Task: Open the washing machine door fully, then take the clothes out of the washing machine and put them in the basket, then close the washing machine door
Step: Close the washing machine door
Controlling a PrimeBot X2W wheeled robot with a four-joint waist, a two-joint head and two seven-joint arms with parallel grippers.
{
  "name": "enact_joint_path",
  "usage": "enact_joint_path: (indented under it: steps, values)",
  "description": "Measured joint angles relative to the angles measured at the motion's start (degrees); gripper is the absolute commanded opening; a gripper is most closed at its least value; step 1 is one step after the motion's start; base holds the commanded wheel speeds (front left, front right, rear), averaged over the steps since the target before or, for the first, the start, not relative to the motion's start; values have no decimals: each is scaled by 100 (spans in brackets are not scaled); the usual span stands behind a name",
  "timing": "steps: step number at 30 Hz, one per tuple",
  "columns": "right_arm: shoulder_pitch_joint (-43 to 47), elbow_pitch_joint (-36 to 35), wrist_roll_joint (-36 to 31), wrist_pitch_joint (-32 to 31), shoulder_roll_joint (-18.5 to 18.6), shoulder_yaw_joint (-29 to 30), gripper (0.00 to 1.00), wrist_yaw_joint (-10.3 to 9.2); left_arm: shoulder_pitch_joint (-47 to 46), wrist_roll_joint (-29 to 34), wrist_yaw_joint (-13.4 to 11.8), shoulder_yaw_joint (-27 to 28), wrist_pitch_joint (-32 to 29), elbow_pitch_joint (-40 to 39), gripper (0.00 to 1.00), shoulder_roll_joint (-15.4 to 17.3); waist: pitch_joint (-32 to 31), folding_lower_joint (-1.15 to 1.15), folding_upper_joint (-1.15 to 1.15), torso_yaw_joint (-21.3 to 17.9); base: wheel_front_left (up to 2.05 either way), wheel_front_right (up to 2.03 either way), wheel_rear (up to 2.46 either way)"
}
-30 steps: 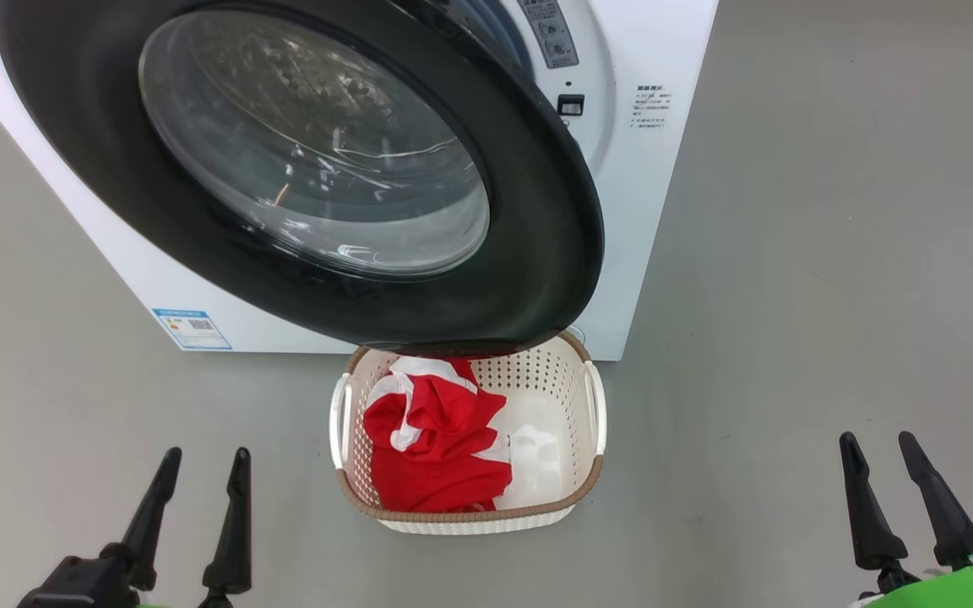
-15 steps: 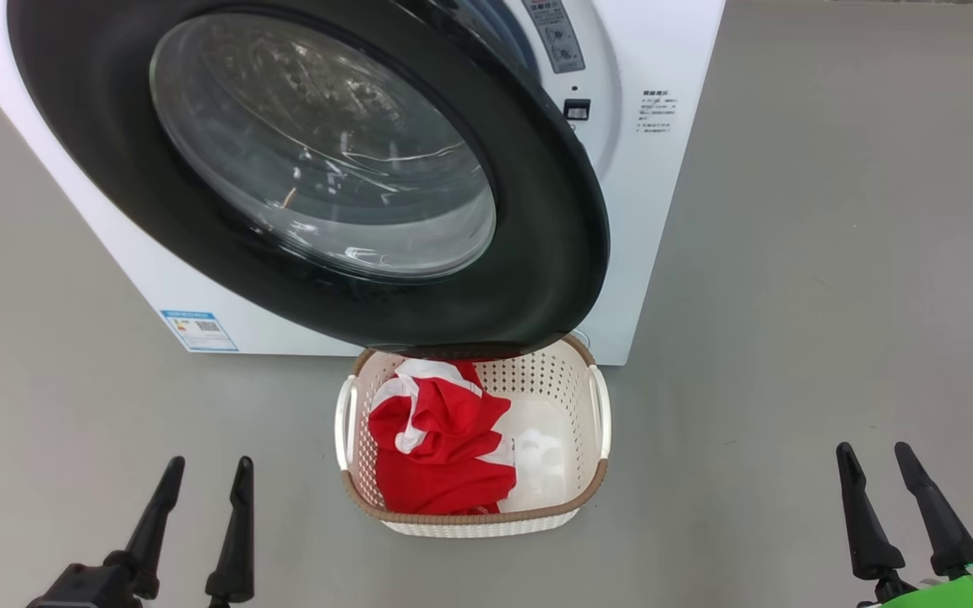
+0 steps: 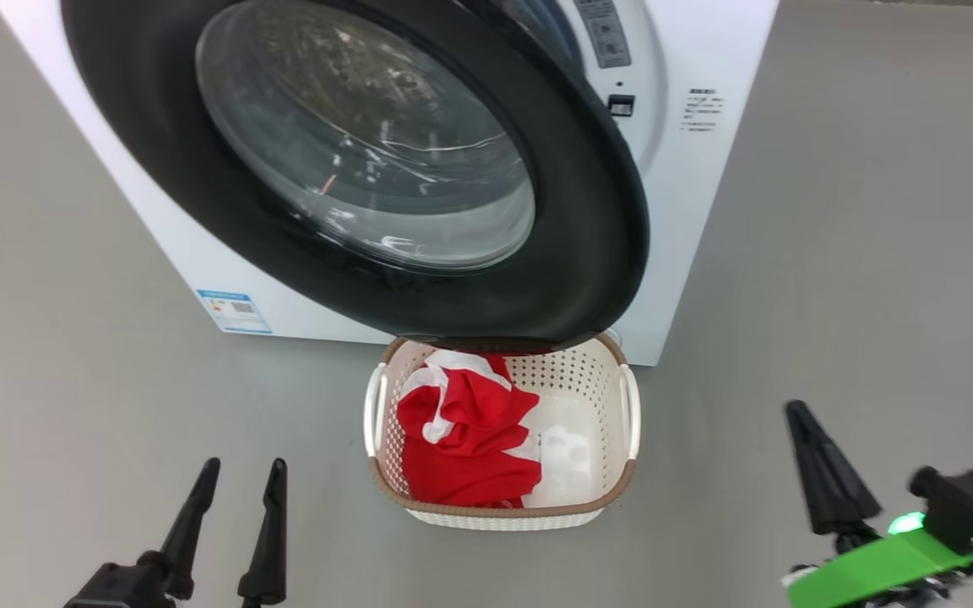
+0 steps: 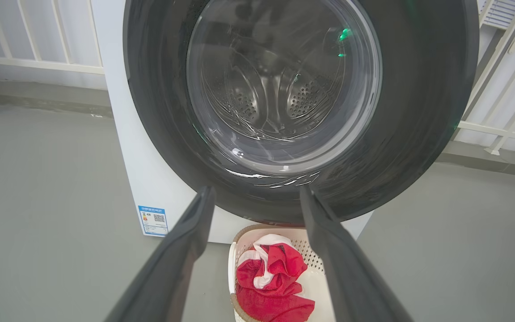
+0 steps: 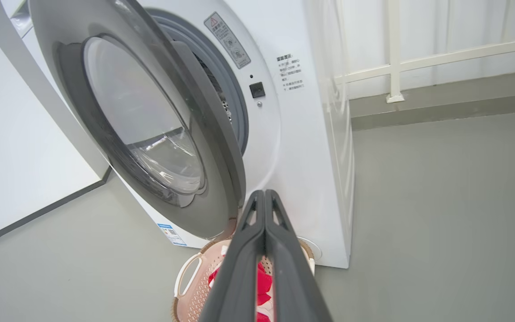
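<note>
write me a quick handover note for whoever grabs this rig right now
Left gripper: jaws open, empty, low on the left.
Right gripper: jaws shut, empty, low on the right.
Red-and-white clothes lie in the basket in front of the washing machine.
Door stands partly open above the basket's far end.
Done: unloading, as far as visible.
Left: close the door.

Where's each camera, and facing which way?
Head view: up high, looking down at the washing machine door and basket; left gripper open lower left, right gripper shut lower right.
Left wrist view: faces the door head-on between its open fingers.
Right wrist view: faces the ajar door from its side, along shut fingers.
Shared: basket holding red clothes.
</note>
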State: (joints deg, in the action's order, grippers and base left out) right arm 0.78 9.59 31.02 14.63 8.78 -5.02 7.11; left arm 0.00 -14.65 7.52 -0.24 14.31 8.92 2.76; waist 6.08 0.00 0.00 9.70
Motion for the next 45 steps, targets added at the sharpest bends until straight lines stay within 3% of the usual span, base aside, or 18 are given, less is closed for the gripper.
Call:
enact_joint_path:
  steps: [13, 45]
  values:
    - [-1049, 292, 137, 0, -42, -681, 0, 0, -4, -136, 0, -205, 0, 43, 100, -9, 20, 0, 0, 448, 0, 0, 0]
    - [-2617, 556, 199, 2, 257, -487, 0, 2, -836, -622, 0, -634, 0, -29, 100, -43, 1255, 0, 0, 958, 0, 0, 0]
